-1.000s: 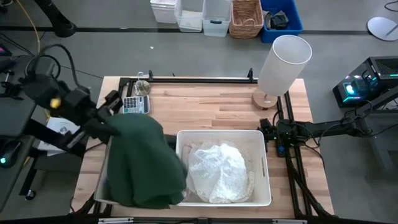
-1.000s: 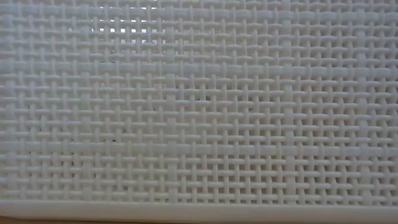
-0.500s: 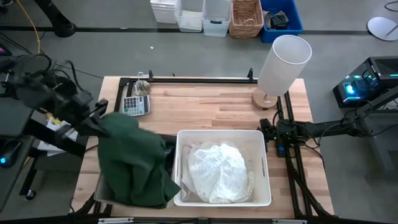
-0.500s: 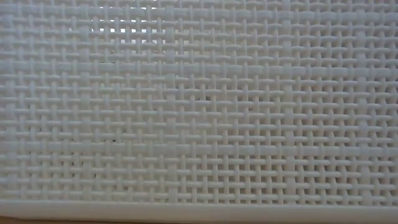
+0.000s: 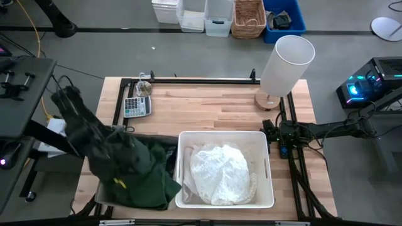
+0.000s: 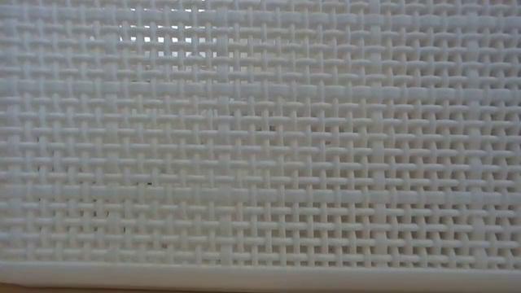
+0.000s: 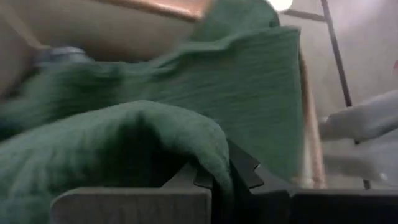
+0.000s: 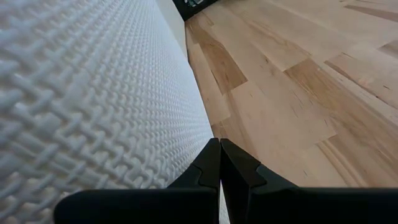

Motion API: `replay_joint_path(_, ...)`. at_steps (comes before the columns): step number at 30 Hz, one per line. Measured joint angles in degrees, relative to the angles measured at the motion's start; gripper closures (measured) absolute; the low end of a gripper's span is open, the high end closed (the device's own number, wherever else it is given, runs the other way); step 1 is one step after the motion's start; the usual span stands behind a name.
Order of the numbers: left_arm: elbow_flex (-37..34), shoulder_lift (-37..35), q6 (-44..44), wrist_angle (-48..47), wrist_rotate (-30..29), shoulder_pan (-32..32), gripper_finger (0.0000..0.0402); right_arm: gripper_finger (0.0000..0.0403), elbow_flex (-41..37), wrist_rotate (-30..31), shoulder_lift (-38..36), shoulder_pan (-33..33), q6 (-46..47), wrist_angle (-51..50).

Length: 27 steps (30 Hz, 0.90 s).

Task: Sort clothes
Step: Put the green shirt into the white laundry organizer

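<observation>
The dark green garment [image 5: 147, 179] lies crumpled in the beige bin [image 5: 102, 196] at the table's near left and hangs partly over the bin's rim. My left gripper [image 5: 122, 154] is low over that bin, shut on the green cloth [image 7: 186, 93]. White clothes [image 5: 220, 172] lie piled in the white plastic bin [image 5: 267, 169] to its right. My right gripper [image 8: 221, 163] is shut and empty just above the table beside that bin's right wall [image 8: 93, 93]. My left gripper pinches a fold of the dark green garment [image 7: 214, 158] between its two fingers. The cloth bulges over the fingers and hides their tips. The rest of the garment lies slack in the beige bin below and in front of the gripper.
A lamp with a white shade [image 5: 286, 59] stands at the table's far right, and a calculator [image 5: 136, 105] lies at the far left. The white bin's woven wall [image 6: 260, 146] fills the low view. Storage boxes and a basket [image 5: 248, 19] stand beyond the table.
My left gripper has swung toward the table's left edge and then gone down toward the near edge into the beige bin, still holding the green garment. The garment, which hung spread out over the bin, has sunk and crumpled into it.
</observation>
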Motion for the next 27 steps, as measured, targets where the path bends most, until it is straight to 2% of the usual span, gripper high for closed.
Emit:
replay_joint_path(5,-10.20,4.74,0.62,14.35,-1.20,0.03,0.0401,0.0402,-0.01,0.00,-0.01,0.00,0.00,0.01)
replay_joint_path(10,-18.56,11.73,-1.34,16.61,-2.55,2.67,0.0401,0.0402,0.00,0.00,0.00,0.00,0.00,0.00)
replay_joint_path(15,-25.30,19.87,-0.55,23.92,3.79,6.22,0.0392,0.0402,-0.02,0.00,-0.02,-0.01,0.00,0.02)
replay_joint_path(20,-25.56,24.39,2.32,26.31,9.00,9.11,0.0370,0.0402,0.00,0.00,-0.02,-0.02,0.00,0.02)
replay_joint_path(24,-24.11,22.75,5.42,24.57,12.77,12.03,0.0338,0.0402,0.00,0.00,-0.02,0.00,0.00,0.00)
replay_joint_path(27,-20.49,19.89,9.06,21.75,14.27,14.06,0.0304,0.0402,0.00,0.00,-0.02,-0.01,0.00,0.00)
